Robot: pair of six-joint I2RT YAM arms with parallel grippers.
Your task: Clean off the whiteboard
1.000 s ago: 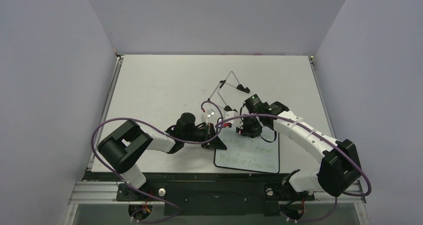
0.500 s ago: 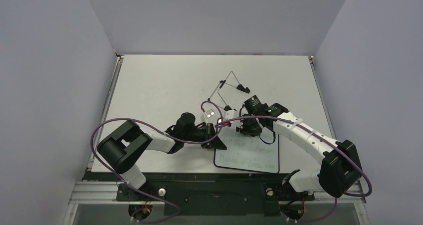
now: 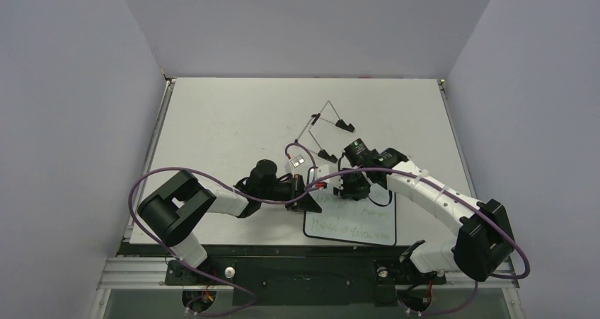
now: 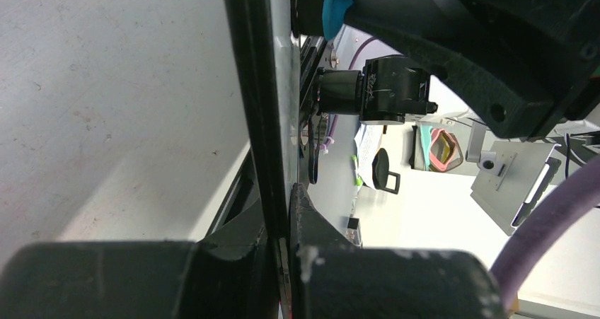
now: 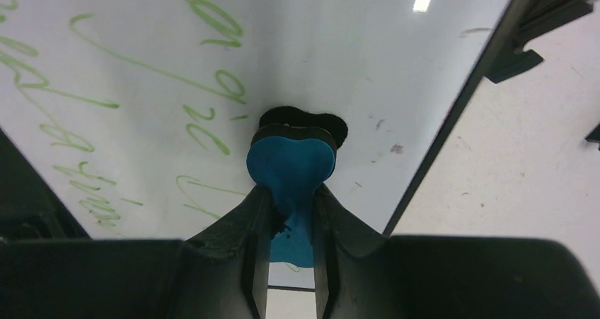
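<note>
The whiteboard [image 3: 352, 221] lies at the near edge of the worktop [image 3: 226, 121], between the two arms, long side running away from the bases. The left tool [image 3: 308, 199] is at the board's left edge, about midway along it. In the left wrist view the frame runs edge-on between its fingers [image 4: 212, 262], which are drawn in narrow and pinch the frame. That edge may be raised a little off the worktop, but no view settles this.

The right tool [image 5: 291, 192] is over the far part of the whiteboard, pointing down. It is closed tight around a blue eraser [image 5: 291, 165], whose dark underside sits against the white face. Green writing [image 5: 67, 96] fills the board to the left of the eraser in the right wrist view. The patch to the eraser's right, up to the black frame, is white with a few small specks. In the top view the writing shows in lines across the middle and near half of the board.

A wire stand [image 3: 327, 124] with black feet lies on the worktop just beyond the whiteboard's far edge, apart from both tools.
</note>
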